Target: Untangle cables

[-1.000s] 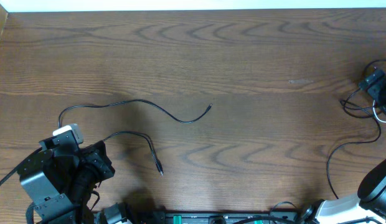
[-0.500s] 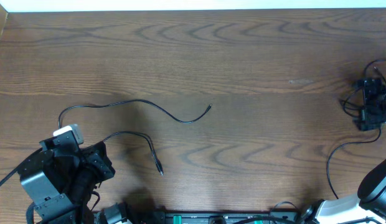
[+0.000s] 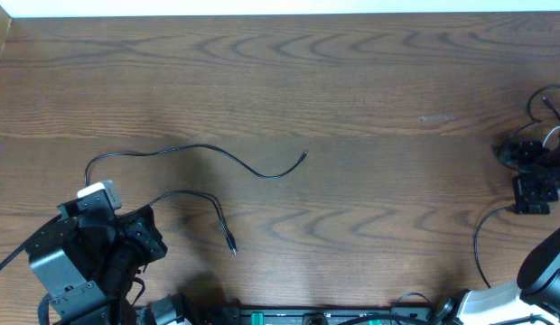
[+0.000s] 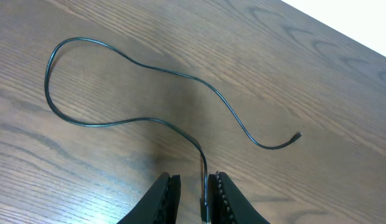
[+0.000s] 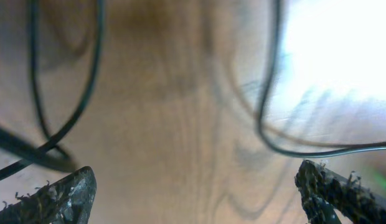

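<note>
The left gripper has its fingers drawn close together, with a narrow gap between them and nothing clamped. In the left wrist view, one plug of a black cable shows through that gap, close to the right-hand finger. The overhead view places this plug on the table, apart from the arm. From the plug the cable runs away from the fingers, bends left into a wide open loop, then snakes right to its free end. It lies flat and does not cross itself.

The right gripper has its fingers spread wide, and they hold nothing. In the blurred right wrist view, thin dark cables lie on the wood between and beyond the tips, and two strands cross at the left. The overhead view places this gripper at the right table edge, at the cable tangle.

A white block sits on the left arm. Any marking on it is too small to read.
</note>
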Action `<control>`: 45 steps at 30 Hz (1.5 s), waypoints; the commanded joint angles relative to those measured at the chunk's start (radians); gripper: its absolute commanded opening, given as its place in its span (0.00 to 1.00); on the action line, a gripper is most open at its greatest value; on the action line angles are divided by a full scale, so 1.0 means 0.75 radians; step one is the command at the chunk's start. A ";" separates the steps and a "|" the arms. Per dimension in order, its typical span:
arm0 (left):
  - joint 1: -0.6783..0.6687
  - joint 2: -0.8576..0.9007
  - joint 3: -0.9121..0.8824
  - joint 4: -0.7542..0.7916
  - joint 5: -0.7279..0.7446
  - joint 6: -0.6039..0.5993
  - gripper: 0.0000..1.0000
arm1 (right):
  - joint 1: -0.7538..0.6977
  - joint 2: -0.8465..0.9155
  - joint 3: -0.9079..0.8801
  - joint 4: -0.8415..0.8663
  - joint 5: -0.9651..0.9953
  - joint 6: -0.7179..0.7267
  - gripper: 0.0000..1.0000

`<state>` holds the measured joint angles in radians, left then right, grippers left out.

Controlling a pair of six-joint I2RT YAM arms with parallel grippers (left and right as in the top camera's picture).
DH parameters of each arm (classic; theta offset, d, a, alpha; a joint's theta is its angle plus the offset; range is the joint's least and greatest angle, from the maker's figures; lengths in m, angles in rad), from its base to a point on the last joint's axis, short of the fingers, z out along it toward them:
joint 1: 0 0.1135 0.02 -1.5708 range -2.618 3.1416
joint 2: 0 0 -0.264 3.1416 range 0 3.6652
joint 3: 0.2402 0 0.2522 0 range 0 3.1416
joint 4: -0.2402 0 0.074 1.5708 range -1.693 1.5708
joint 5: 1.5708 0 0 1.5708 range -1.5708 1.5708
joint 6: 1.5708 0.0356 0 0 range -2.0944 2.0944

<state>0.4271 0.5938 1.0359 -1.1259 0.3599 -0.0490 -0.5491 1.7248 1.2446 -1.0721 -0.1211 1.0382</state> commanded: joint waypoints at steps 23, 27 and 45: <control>-0.003 -0.001 -0.009 -0.024 -0.003 -0.001 0.21 | 0.176 -0.026 -0.337 0.161 0.232 -0.330 0.99; -0.003 -0.001 -0.009 -0.024 -0.004 -0.001 0.21 | 0.176 -0.026 -0.386 0.210 0.232 -0.330 0.99; -0.003 -0.001 -0.009 -0.024 -0.003 -0.001 0.21 | 0.175 -0.041 -0.255 0.266 -0.027 -0.492 0.01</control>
<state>0.4271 0.5938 1.0359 -1.1442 0.3599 -0.0490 -0.4217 1.7229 0.9730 -0.8703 -0.0418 0.7586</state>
